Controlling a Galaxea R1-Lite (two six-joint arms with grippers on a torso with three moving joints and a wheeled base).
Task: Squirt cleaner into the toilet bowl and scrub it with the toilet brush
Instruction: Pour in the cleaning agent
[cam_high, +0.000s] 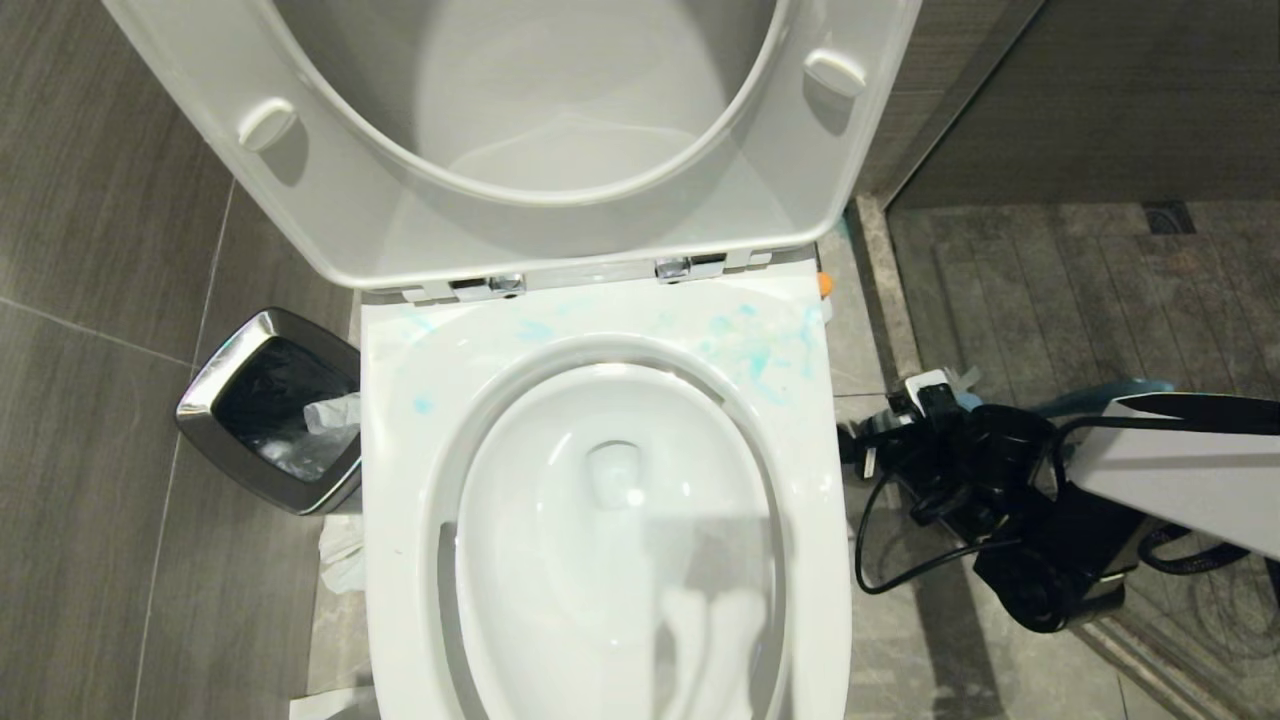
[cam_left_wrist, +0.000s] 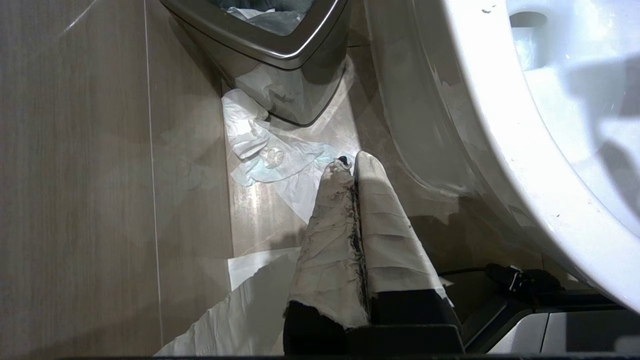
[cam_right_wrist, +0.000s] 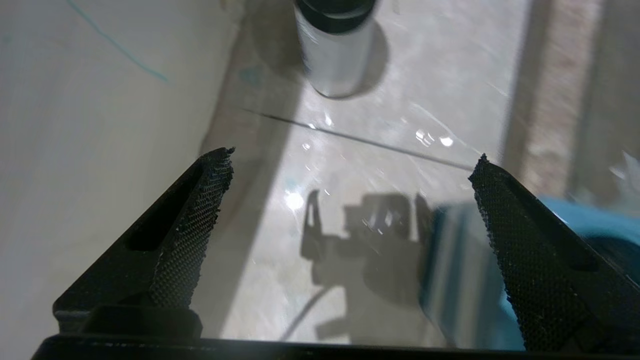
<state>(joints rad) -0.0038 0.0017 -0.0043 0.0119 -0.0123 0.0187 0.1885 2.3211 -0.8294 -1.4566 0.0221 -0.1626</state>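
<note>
While the glossy white toilet bowl (cam_high: 600, 520) stands with seat raised and teal smears on its rim, grey wood-grain floor tiles (cam_high: 90, 450) surround it; the right gripper (cam_right_wrist: 350, 200), low beside the bowl, has its knurled black jaws wide and empty. The left gripper (cam_left_wrist: 350, 165), paper-wrapped, is pressed closed on nothing near the steel-rimmed bin (cam_left_wrist: 280, 45); a blurred blue-teal shape (cam_right_wrist: 460, 280) is half hidden behind one right finger.

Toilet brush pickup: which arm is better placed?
Right, probably. The right end effector is open near the toilet brush; the left end effector is shut, across the toilet bowl by the waste bin.
</note>
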